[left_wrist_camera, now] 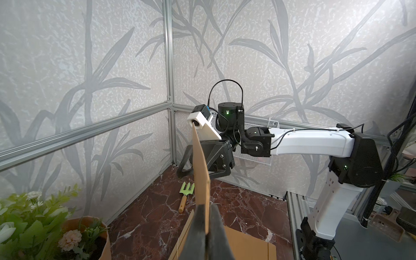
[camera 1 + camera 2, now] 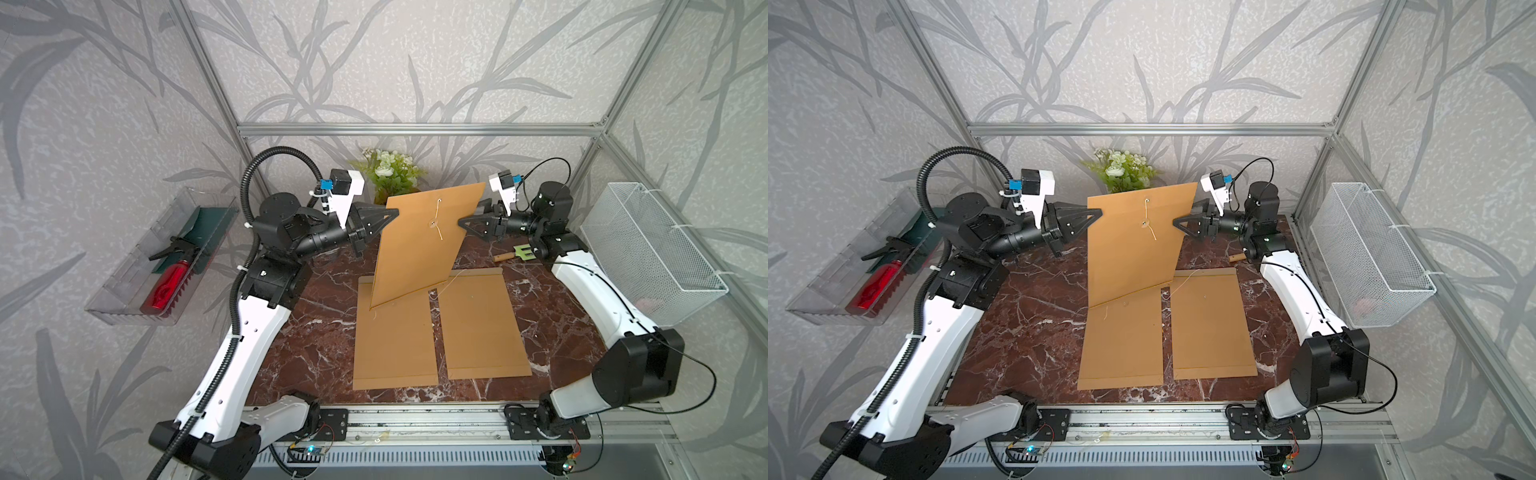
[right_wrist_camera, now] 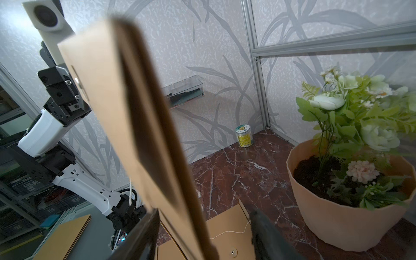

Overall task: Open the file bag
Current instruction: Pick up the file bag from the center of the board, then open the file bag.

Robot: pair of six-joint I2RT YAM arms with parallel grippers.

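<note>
A brown paper file bag (image 2: 419,245) (image 2: 1133,249) hangs tilted above the marble table, its lower corner near the flat bags below. A thin string (image 2: 437,214) runs from its flap to a round washer and dangles. My left gripper (image 2: 392,214) (image 1: 206,208) is shut on the bag's left edge (image 1: 200,171). My right gripper (image 2: 461,222) (image 3: 203,213) is open at the right edge. The bag (image 3: 139,126) passes between its spread fingers (image 3: 258,222), close to one and well apart from the other.
Two more brown file bags (image 2: 395,345) (image 2: 482,324) lie flat on the table with loose strings. A flower pot (image 2: 390,174) stands at the back, a green garden fork (image 2: 517,252) to its right. A wire basket (image 2: 648,249) hangs on the right wall, a clear tray (image 2: 166,257) on the left.
</note>
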